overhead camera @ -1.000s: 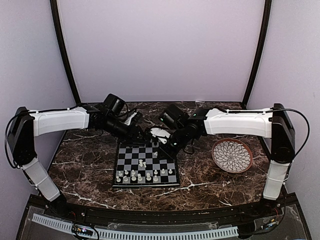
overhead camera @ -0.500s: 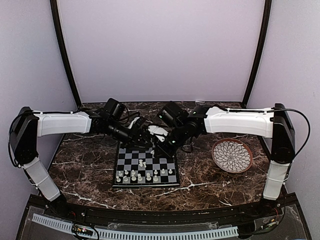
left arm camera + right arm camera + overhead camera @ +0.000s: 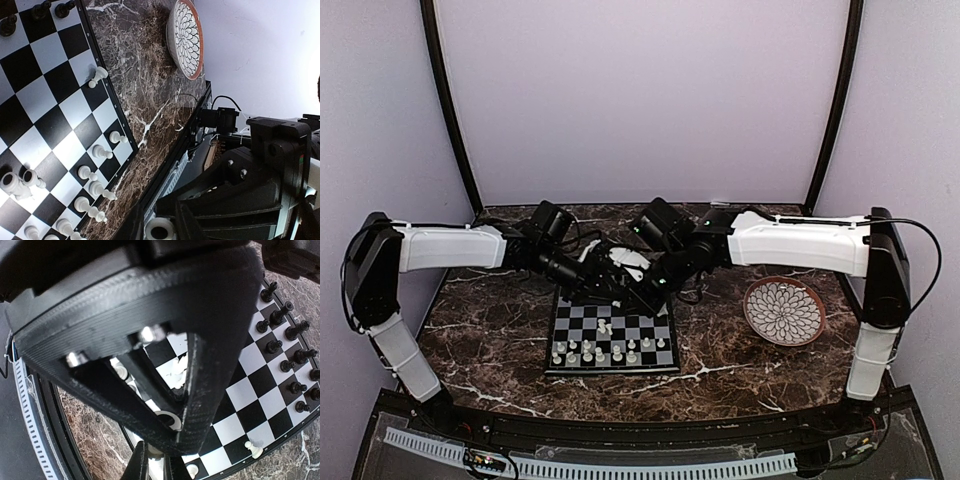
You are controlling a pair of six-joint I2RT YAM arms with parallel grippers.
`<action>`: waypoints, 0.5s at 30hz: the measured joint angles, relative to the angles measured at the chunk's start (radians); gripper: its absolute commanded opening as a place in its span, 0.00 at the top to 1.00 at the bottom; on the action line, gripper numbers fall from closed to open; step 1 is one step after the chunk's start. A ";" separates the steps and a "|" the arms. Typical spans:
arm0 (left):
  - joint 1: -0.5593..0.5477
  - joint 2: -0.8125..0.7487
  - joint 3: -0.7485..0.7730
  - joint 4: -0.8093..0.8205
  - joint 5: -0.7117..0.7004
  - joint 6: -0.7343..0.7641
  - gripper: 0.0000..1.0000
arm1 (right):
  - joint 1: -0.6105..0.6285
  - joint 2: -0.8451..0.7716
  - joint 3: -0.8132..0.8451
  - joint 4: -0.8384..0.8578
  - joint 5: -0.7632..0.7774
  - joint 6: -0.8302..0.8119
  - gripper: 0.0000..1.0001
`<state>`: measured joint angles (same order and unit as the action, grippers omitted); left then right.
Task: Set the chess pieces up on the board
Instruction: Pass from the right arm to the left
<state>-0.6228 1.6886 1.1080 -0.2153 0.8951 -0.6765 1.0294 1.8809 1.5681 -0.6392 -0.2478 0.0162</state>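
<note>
Right hand (image 3: 642, 293), pinched together, and left hand (image 3: 603, 290), state unclear, crowd the board (image 3: 582, 318); plate (image 3: 784, 310) well aside.

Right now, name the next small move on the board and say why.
Probably take the white piece from the right hand with the left and carry it back to the white rows at the near edge of the board. It is held apart from its own set, on no home square, while the black pieces already line the far side.
</note>
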 measured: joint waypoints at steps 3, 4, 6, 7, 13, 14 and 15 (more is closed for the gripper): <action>0.000 0.005 0.000 -0.001 0.011 0.000 0.78 | 0.001 0.000 0.003 -0.001 0.001 0.001 0.98; 0.000 0.006 0.000 -0.001 0.014 0.000 0.79 | 0.001 0.000 0.003 -0.001 0.002 0.001 0.98; 0.000 0.008 0.000 -0.001 0.020 0.002 0.82 | 0.001 0.000 0.003 -0.002 0.002 0.001 0.98; 0.000 0.010 0.000 -0.001 0.022 0.002 0.85 | 0.002 0.000 0.004 -0.005 0.001 0.001 0.98; 0.000 0.024 0.000 0.002 0.044 -0.002 0.91 | 0.005 0.001 0.006 -0.020 0.009 0.001 0.97; 0.000 0.029 0.003 0.002 0.049 -0.002 0.91 | 0.005 0.001 0.006 -0.022 0.013 0.001 0.97; 0.000 0.034 0.005 0.002 0.053 -0.002 0.90 | 0.005 0.001 0.006 -0.024 0.016 0.001 0.97</action>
<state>-0.6224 1.7222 1.1133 -0.2134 0.9482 -0.6788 1.0348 1.8816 1.5745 -0.6632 -0.2317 0.0170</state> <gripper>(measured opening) 0.170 0.079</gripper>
